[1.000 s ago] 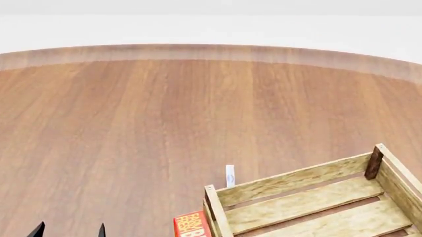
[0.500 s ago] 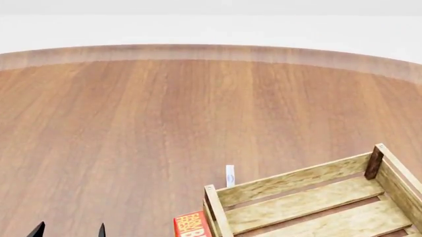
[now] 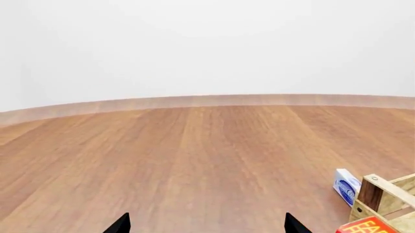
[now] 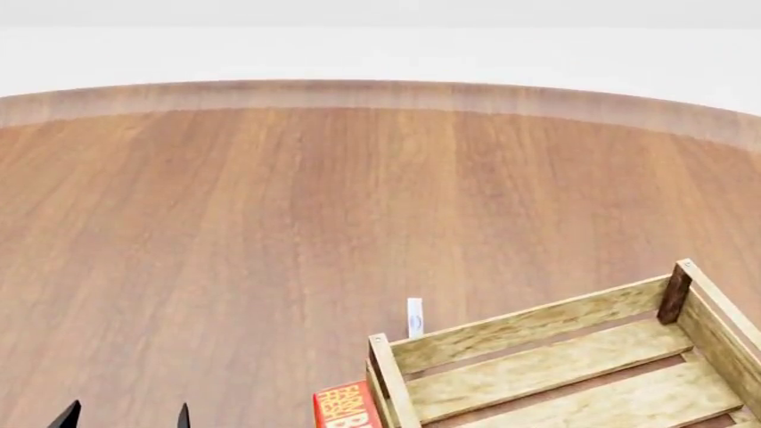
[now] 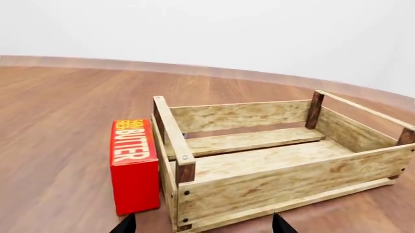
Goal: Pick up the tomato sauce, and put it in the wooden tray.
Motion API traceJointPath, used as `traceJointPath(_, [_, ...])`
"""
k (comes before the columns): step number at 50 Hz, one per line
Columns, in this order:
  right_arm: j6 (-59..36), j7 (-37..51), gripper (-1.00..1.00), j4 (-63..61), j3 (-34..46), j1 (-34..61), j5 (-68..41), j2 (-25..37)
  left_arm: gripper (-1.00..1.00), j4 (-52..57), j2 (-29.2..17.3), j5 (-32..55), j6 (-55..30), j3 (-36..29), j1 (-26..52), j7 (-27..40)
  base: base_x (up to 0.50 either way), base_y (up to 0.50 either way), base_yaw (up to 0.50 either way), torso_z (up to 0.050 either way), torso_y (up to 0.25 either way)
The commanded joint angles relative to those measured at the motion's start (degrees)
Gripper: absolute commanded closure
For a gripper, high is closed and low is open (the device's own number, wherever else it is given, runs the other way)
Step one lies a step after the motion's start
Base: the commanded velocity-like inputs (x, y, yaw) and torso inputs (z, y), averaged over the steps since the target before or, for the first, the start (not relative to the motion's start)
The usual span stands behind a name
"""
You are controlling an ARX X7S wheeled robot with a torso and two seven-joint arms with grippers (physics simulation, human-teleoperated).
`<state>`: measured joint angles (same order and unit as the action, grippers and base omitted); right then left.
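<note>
A broad brown wood-grain surface (image 4: 238,232) under a white backdrop looks the same as a second ago; nothing has moved. The large pale slatted wooden tray (image 5: 272,160) lies empty, a red butter box (image 5: 133,165) just beside its end and a small blue-and-white packet (image 3: 345,186) behind its corner. The tomato sauce is out of sight. Left pincer (image 3: 206,224) and right pincer (image 5: 202,223) both gape, holding nothing, so the search has not begun.

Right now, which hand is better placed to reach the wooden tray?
Right, probably. The right hand faces the wooden tray closely; the left hand sees only its corner. The tomato sauce is in no view.
</note>
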<state>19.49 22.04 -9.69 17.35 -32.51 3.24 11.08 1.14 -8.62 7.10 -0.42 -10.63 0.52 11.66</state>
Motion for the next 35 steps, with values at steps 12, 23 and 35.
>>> traceJointPath(12, [0.1,0.4,-1.00,5.0,0.9,1.8,-1.1,-0.6,-1.00,-0.1,-0.4,0.8,1.0,-0.4,-0.2,0.1,0.00,0.00,0.00,0.000,0.000])
traceJointPath(23, [0.2,0.6,-1.00,7.5,1.2,3.3,-2.2,-0.7,-1.00,-0.1,-0.7,1.1,1.0,-0.7,0.0,0.5,0.00,0.00,0.00,0.000,0.000])
traceJointPath(35, [0.5,1.1,-1.00,9.8,1.0,4.8,-3.6,-0.9,-1.00,-0.1,-1.0,1.5,1.2,-1.1,0.0,0.9,0.00,0.00,0.00,0.000,0.000])
